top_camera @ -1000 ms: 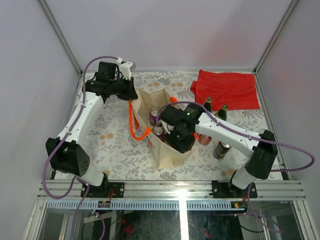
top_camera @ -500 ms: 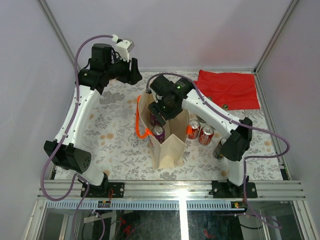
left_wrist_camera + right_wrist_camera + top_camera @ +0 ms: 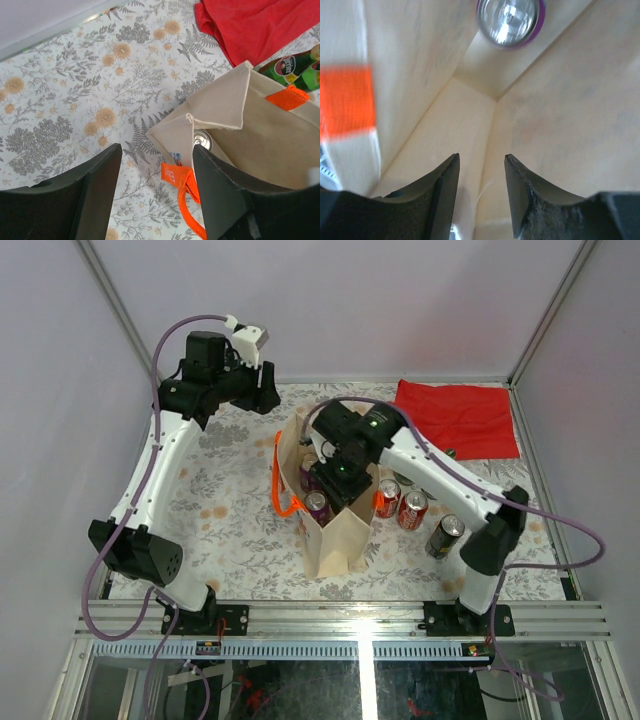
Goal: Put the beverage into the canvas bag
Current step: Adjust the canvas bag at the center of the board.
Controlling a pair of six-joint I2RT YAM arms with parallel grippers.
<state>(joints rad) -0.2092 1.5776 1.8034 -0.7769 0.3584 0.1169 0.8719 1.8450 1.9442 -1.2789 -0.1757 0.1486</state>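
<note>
Bag [image 3: 335, 540] stood upright, soft-walled, mouth open. Purple can [image 3: 511, 20] inside at corner; red cans [image 3: 412, 510] on table [image 3: 230, 520] just beside. Right gripper [image 3: 480, 160] in mouth, jaws apart, empty. Left gripper [image 3: 156, 149] spread, empty. Cans likely rigid, slick, dentable: pinch mid-body.

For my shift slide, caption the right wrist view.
Empty right gripper, jaws apart, looking into the canvas bag at a purple-rimmed can.
</note>
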